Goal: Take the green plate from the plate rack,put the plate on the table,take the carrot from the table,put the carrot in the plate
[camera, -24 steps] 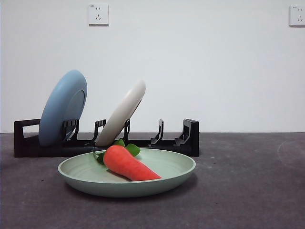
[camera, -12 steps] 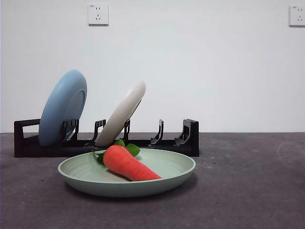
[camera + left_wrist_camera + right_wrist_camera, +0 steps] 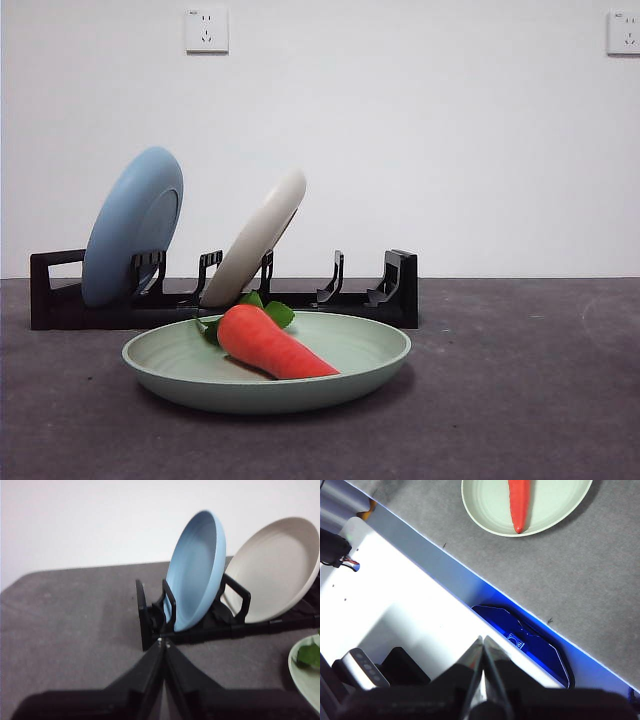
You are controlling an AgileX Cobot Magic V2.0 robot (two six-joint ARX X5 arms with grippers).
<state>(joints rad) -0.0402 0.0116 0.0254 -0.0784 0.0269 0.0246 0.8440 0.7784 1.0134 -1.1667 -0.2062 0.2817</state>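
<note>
The green plate (image 3: 266, 372) lies flat on the table (image 3: 520, 400) in front of the plate rack (image 3: 60, 300). The carrot (image 3: 270, 342) rests inside the plate, leaves toward the rack; the right wrist view shows the carrot (image 3: 519, 502) lying in the green plate (image 3: 485, 505). My left gripper (image 3: 163, 642) is shut and empty, held back from the rack (image 3: 150, 622), with the plate's rim (image 3: 300, 667) at the picture's edge. My right gripper (image 3: 482, 640) is shut and empty, over the white edge beside the table, well away from the plate. Neither arm appears in the front view.
A light blue plate (image 3: 130, 228) and a cream-white plate (image 3: 255, 240) stand tilted in the rack's slots. Two wall sockets (image 3: 206, 29) sit on the white wall behind. A white surface (image 3: 395, 610) with a blue-lit part borders the table in the right wrist view.
</note>
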